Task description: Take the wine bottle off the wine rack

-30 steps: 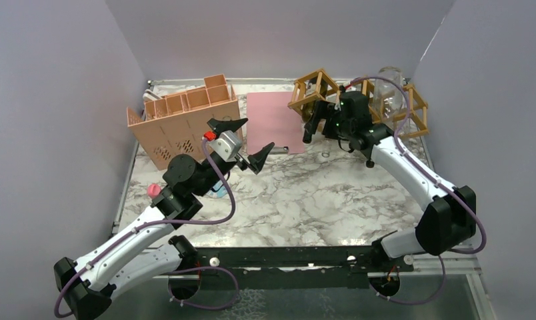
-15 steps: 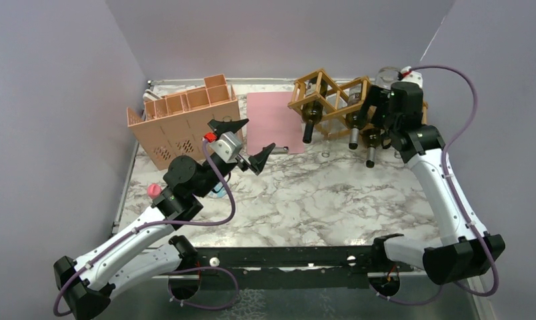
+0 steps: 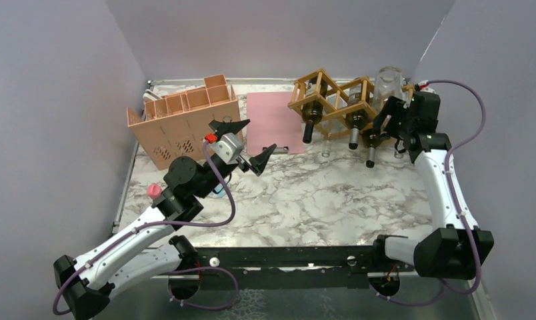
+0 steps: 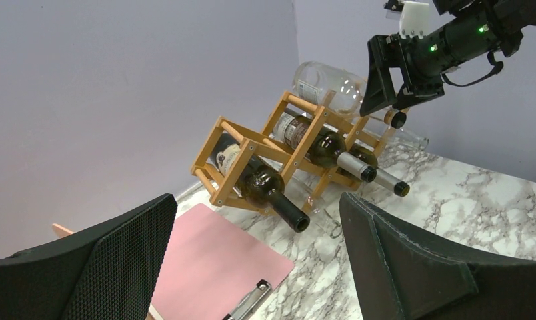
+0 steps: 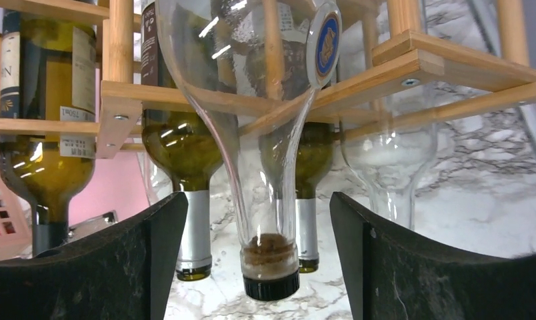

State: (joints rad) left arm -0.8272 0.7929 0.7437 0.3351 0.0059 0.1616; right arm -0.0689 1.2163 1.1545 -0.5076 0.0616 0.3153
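Desk: marbled white-and-grey top [image 3: 305, 200], walled in by lilac panels.
Wine rack: golden-brown stick lattice of diamond cells [image 3: 332, 100] [image 4: 252, 150] [image 5: 412, 67], standing at the back right of the desk, its open cell fronts facing the arms.
Dark green wine bottles: three [image 3: 310, 117] [image 4: 265, 183] [image 5: 45, 133] lie in the cells, necks poking out towards the front and sloping down.
Clear glass bottle: it lies on the rack's upper right part [image 3: 387, 80] [image 4: 325, 83] [image 5: 252, 100], resting on the sticks with its neck sloping down towards the right arm. It has a black cap and a round blue-and-gold sticker on the shoulder.
Right pincer: at the right end of the rack [image 3: 392, 120] [image 5: 255, 207], fingers apart. In the right wrist view they stand one on each side of the clear glass bottle's neck, with a gap showing on both sides and no contact. Nothing is held.
Left pincer: raised above the middle-left of the desk [image 3: 247, 141] [image 4: 259, 207], fingers spread wide and holding nothing. It points towards the rack and is well apart from it.
Compartment box: salmon-pink and perforated [image 3: 185, 123], at the back left.
Clipboard: pink [image 3: 273, 120] [image 4: 212, 267], flat on the desk between the box and the rack, its metal clip at the near edge.
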